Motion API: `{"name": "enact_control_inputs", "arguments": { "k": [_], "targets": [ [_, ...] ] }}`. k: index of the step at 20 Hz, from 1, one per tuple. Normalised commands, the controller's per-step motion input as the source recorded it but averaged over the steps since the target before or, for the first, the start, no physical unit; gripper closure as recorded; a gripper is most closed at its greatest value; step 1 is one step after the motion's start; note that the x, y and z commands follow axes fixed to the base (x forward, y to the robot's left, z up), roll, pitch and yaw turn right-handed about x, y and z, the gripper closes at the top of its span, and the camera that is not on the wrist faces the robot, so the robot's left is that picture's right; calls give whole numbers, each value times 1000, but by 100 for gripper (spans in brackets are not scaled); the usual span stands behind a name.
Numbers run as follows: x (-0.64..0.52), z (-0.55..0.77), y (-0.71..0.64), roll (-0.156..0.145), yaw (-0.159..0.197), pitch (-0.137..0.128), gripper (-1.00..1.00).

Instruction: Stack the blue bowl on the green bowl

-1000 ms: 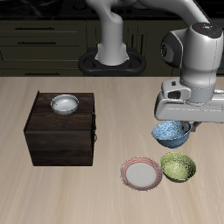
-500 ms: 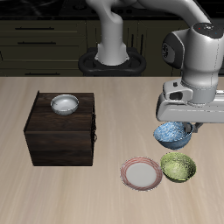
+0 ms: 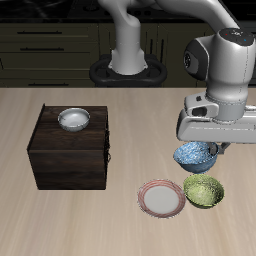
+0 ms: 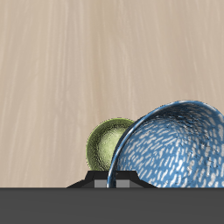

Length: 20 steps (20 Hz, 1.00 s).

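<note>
The blue bowl (image 3: 195,156) is held clamped, tilted, in the end effector (image 3: 200,146), above the table (image 3: 120,215), just behind the green bowl (image 3: 203,190) near the front edge.

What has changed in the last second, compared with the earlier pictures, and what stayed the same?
Very little changed. The gripper keeps holding the speckled light blue bowl lifted and has only shifted slightly, still just behind the olive-green bowl. The green bowl, the pink-rimmed white plate, the dark wooden cabinet and the white-grey bowl on it did not move.
</note>
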Motion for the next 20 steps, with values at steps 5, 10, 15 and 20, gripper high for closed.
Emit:
{"name": "enact_control_inputs", "arguments": {
  "k": [5, 10, 15, 20],
  "targets": [
    [11, -118, 34, 0, 4, 11, 100],
    [34, -183, 46, -9, -3, 25, 100],
    [4, -174, 15, 0, 4, 21, 100],
    [36, -152, 58, 10, 16, 16, 100]
  ]
}}
